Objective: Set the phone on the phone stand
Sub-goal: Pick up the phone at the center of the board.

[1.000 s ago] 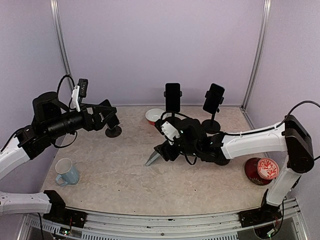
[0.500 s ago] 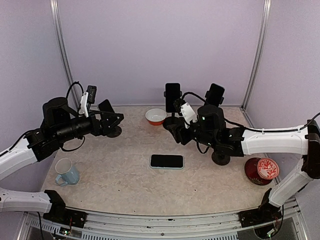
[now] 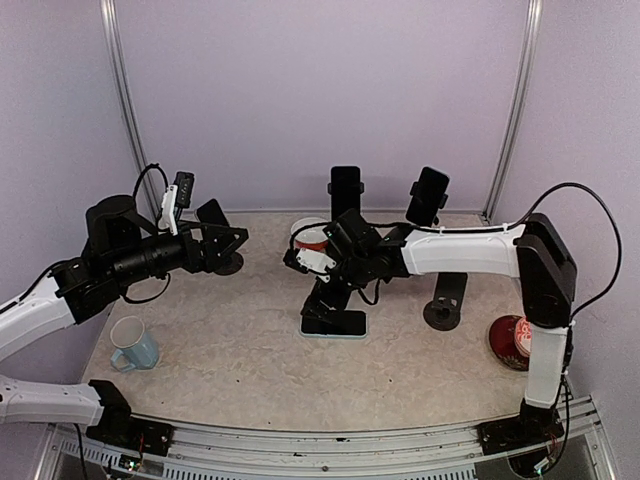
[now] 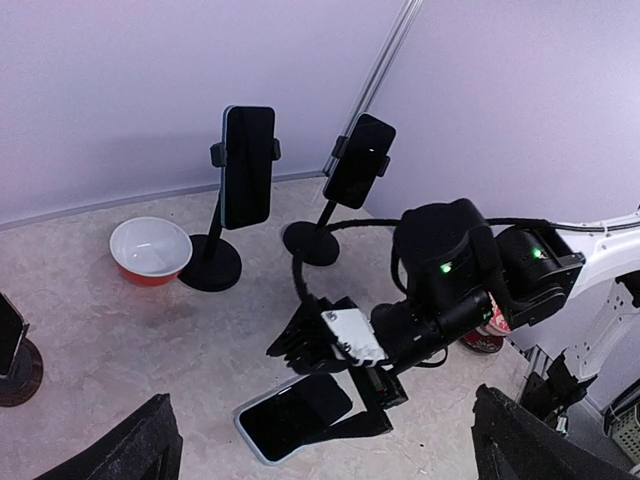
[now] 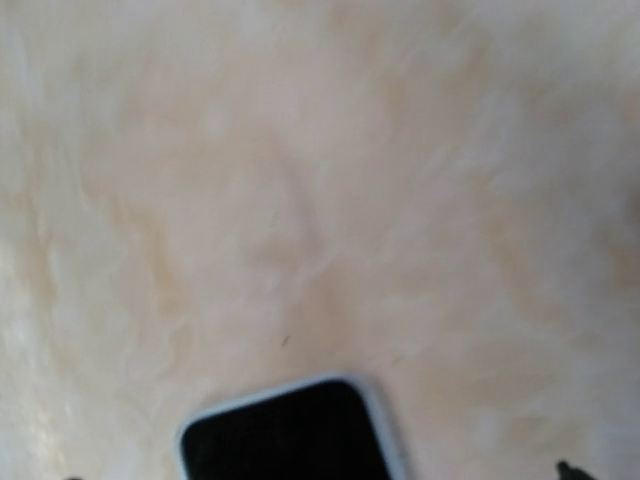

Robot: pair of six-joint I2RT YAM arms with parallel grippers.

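Black left gripper (image 3: pixel 232 247) hung wide open on the left, well apart from the phone (image 3: pixel 345 323). That lay flat mid-table, my right gripper (image 3: pixel 322 305) just over its left end, jaws spread, nothing held. So, pickup step: next I'd pinch its long edges, then carry it to the empty-looking stand (image 3: pixel 445 298).
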